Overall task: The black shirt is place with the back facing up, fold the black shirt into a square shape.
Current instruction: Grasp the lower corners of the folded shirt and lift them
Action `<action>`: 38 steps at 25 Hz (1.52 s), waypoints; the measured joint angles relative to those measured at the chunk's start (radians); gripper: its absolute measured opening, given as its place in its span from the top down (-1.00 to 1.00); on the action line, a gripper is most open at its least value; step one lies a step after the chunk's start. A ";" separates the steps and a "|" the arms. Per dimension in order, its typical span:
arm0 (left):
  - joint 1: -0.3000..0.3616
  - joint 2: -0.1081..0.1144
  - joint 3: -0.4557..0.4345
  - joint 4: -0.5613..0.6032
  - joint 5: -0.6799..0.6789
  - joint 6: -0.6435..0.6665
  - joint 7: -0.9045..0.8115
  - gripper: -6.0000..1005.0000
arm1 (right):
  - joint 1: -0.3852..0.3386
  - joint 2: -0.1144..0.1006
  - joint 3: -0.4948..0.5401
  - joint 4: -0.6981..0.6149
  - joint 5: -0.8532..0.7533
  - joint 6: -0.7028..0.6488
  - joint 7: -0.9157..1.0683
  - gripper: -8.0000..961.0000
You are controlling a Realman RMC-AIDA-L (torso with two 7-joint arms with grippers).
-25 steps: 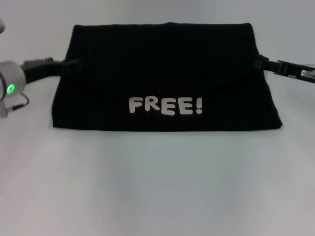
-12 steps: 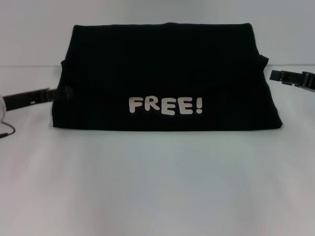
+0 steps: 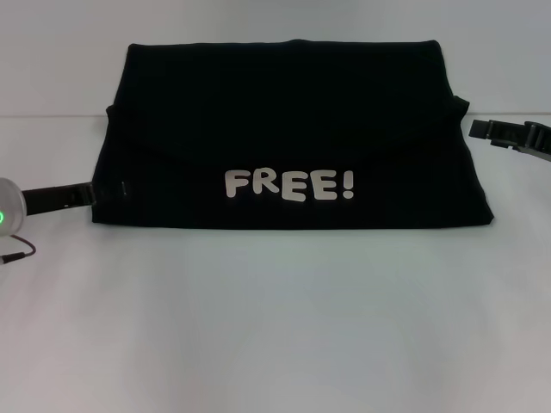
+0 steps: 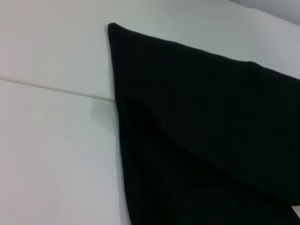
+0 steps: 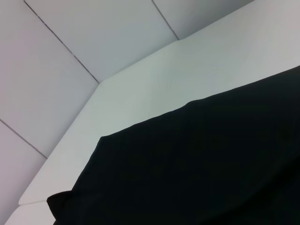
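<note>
The black shirt [image 3: 284,112] lies folded into a wide slab on the white table, with whitish "FREE!" lettering [image 3: 289,184] facing up near its front edge. My left gripper [image 3: 84,193] sits low at the shirt's near left corner, right against the cloth edge. My right gripper [image 3: 478,129] hovers just off the shirt's right edge, a small gap away from a cloth tip that sticks out there. The left wrist view shows a folded corner of the shirt [image 4: 201,131]. Another black stretch of the shirt [image 5: 197,164] covers the lower right of the right wrist view.
A white table [image 3: 275,327] stretches in front of the shirt, with a seam line [image 3: 52,116] running across behind it. The left arm's grey wrist with a green light [image 3: 7,215] and a thin cable [image 3: 17,254] sit at the left edge. Wall panels [image 5: 70,28] rise behind the table.
The left gripper has slid from the middle of the shirt's left edge toward its near left corner. The right gripper has drawn back from the right edge. The shirt stays put.
</note>
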 joint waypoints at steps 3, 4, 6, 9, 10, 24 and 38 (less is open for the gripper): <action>0.002 -0.003 0.033 0.000 0.001 -0.001 0.004 -0.80 | 0.000 0.002 0.000 0.001 0.000 0.005 0.000 -0.30; 0.003 -0.006 0.043 -0.001 0.001 -0.003 0.006 -0.80 | -0.001 0.002 0.000 0.003 0.000 0.006 0.001 -0.30; 0.004 -0.008 0.048 -0.001 0.002 -0.003 0.012 -0.80 | -0.003 0.003 0.000 0.006 -0.002 0.010 0.001 -0.30; 0.004 -0.009 0.056 -0.001 0.008 0.003 0.016 -0.80 | -0.007 0.004 0.000 0.007 -0.002 0.011 0.001 -0.30; 0.004 -0.010 0.059 -0.001 0.012 0.004 0.016 -0.80 | -0.008 0.004 0.000 0.007 -0.002 0.011 0.001 -0.30; 0.019 -0.017 0.085 0.013 0.029 0.004 0.057 -0.36 | -0.013 0.005 0.000 0.008 -0.003 0.007 0.001 -0.31; 0.010 -0.011 0.088 0.015 0.052 0.001 0.066 0.36 | -0.017 0.005 -0.001 0.001 -0.005 0.006 0.001 -0.31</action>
